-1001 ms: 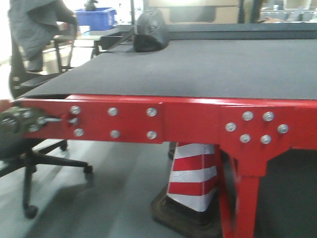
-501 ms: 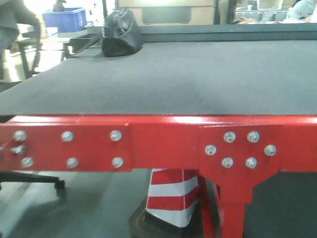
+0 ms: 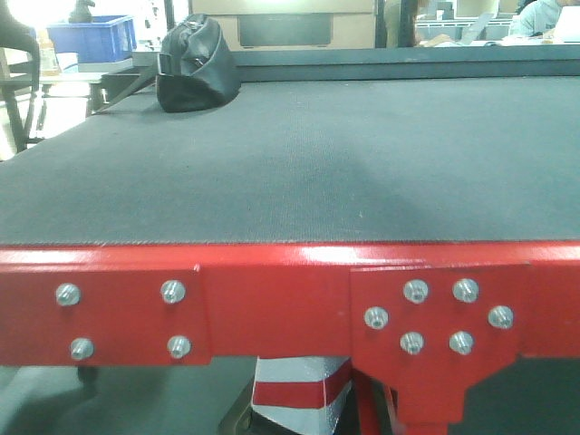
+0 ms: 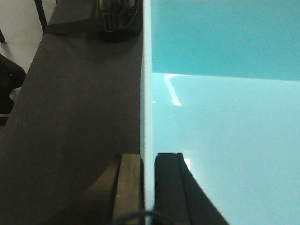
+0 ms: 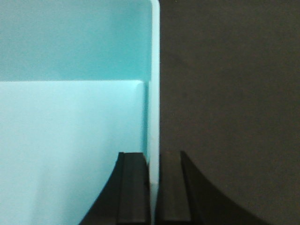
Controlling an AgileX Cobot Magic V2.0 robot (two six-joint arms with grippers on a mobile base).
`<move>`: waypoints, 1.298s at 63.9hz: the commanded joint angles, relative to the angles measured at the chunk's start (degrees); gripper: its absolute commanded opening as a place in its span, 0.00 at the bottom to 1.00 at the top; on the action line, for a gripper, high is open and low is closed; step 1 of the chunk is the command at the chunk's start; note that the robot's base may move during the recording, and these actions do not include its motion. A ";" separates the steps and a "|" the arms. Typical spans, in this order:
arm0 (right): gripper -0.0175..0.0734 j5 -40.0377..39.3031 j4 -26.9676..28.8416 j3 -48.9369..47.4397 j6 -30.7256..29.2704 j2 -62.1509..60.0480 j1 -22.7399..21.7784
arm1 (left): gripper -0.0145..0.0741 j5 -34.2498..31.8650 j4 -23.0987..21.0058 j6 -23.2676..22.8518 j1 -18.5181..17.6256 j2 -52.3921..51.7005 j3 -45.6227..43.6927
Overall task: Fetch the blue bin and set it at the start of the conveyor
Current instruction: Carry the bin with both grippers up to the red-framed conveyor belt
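The blue bin opens upward, left hand and right hand clamped on its opposite walls.

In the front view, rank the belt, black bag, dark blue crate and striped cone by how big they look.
1. belt, by far
2. black bag
3. cone, though it is mostly hidden behind the frame
4. crate: it stands far back.

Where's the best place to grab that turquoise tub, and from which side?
By its thin upright side walls, from above. The blue bin is lidless, so the left tool and right tool each straddle one wall, one finger inside, one outside.
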 commanded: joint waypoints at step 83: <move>0.02 -0.24 2.03 -0.61 -0.09 -0.62 -0.18 | 0.04 -4.07 1.18 -0.16 -0.35 -0.85 -0.70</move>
